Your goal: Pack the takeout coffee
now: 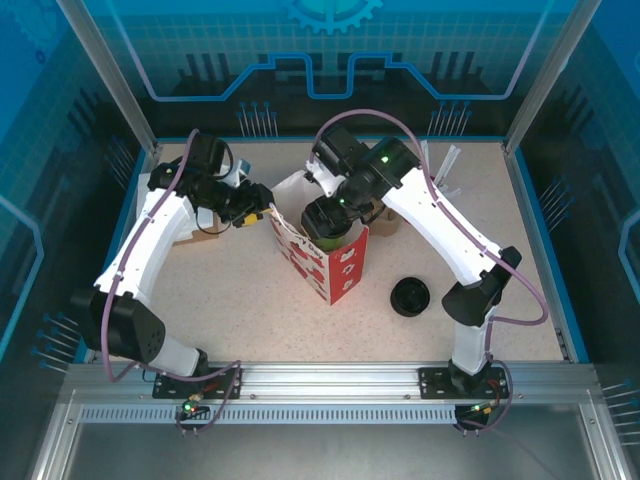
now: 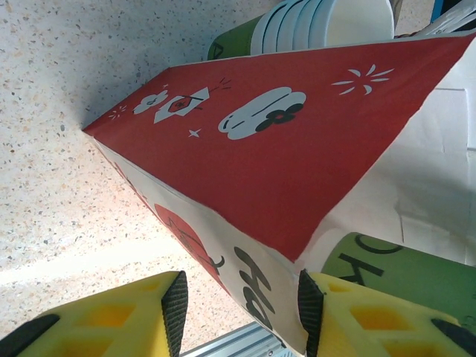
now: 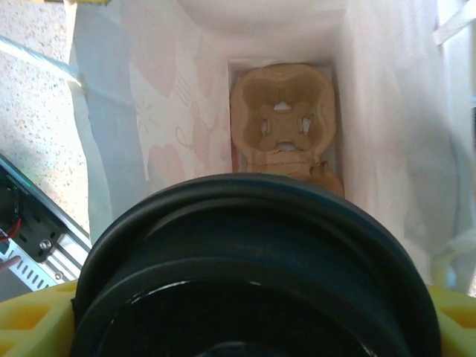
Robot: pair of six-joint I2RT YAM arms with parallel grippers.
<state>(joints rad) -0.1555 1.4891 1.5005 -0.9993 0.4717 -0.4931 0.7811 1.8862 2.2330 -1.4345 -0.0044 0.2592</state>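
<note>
Speckled tabletop (image 1: 240, 300) under blue walls, and the right gripper (image 1: 333, 218) is clamping the takeout coffee (image 3: 253, 253), hanging it at the mouth of the red-and-white paper bag (image 1: 345, 268). A cardboard carrier (image 3: 282, 126) is lying at the bag's bottom. The left gripper (image 2: 242, 306) is straddling the bag's edge, jaws half-spread, one pad (image 2: 309, 309) touching paper.

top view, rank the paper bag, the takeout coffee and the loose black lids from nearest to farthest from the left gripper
1. paper bag, its left rim right at the left gripper
2. takeout coffee, over the bag's mouth, further right
3. black lids, on the table at the right front
</note>
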